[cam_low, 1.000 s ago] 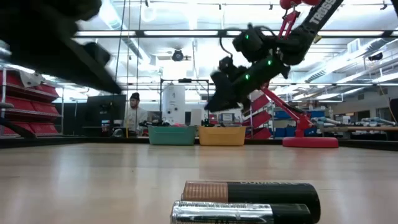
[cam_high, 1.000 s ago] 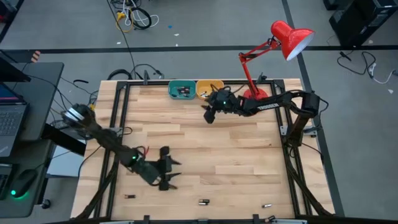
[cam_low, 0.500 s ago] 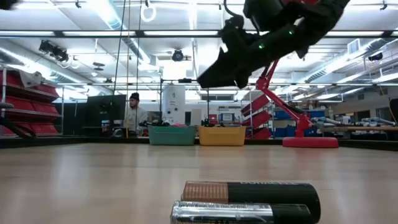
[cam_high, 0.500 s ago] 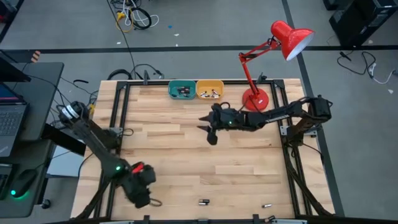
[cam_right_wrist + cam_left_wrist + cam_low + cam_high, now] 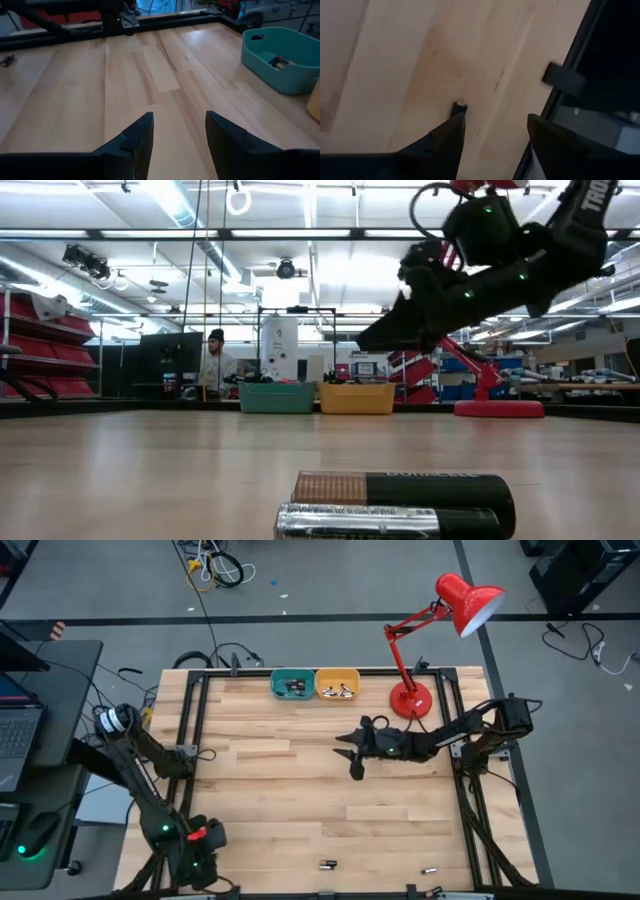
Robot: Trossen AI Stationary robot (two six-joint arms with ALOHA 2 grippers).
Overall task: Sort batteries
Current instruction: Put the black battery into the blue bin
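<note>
1. High view: the left pincer (image 5: 200,858) is hovering at the wooden worktop's (image 5: 300,770) near-left corner; the right pincer (image 5: 352,752) is hanging mid-worktop, fingers apart. At least three batteries (image 5: 327,864) are lying along the near edge, well apart from both.
2. Low view: two cylindrical batteries (image 5: 400,502) are lying sideways, touching.
3. Left wrist view: the left pincer's fingers (image 5: 445,137) are standing apart, one tip beside a battery (image 5: 459,106).
4. Right wrist view: the right pincer's fingers (image 5: 135,137) are gaping empty; a teal bin (image 5: 280,60) is holding batteries.

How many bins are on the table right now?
2: a teal bin and a yellow bin, side by side at the table's far edge. None seems hidden.
</note>
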